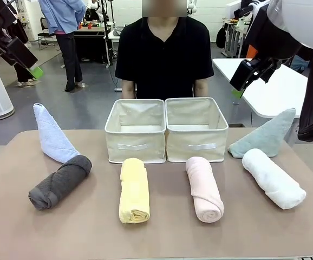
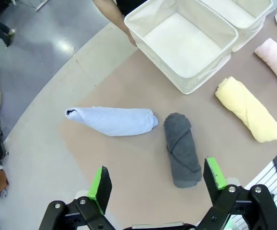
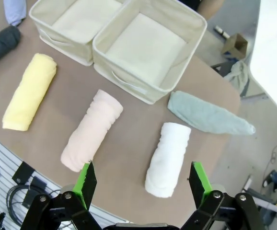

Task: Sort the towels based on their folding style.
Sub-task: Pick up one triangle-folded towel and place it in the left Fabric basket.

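**six towels out on the table, both grippers wide open**

ok so here's what we've got. two beige baskets sit side by side, touching, at the far middle of the table (image 1: pixel 162 233): left basket (image 1: pixel 135 147) and right basket (image 1: pixel 196 146). a person (image 1: pixel 164 54) in a black shirt stands right behind them.

all six towels lie on the tabletop, around the baskets:
- blue cone (image 1: pixel 51 135) at the far left, point aimed away from us, wide end just beside the dark grey roll (image 1: pixel 59 182)
- yellow roll (image 1: pixel 134 189) in front of the left basket, lying lengthwise toward us
- pink roll (image 1: pixel 204 188) in front of the right basket, slightly angled
- grey-blue cone (image 1: pixel 265 135) to the right of the right basket, point up and to the right
- white roll (image 1: pixel 273 177) just in front of that cone, angled

left gripper (image 2: pixel 157 178) hangs above the left end of the table, fingers spread as wide as they go, holding nothing. its wrist view looks down on the blue cone and the dark grey roll. right gripper (image 3: pixel 142 178) is the same on the other side: fingers fully apart, nothing between them, up over the white roll and the pink roll. neither one touches a towel.
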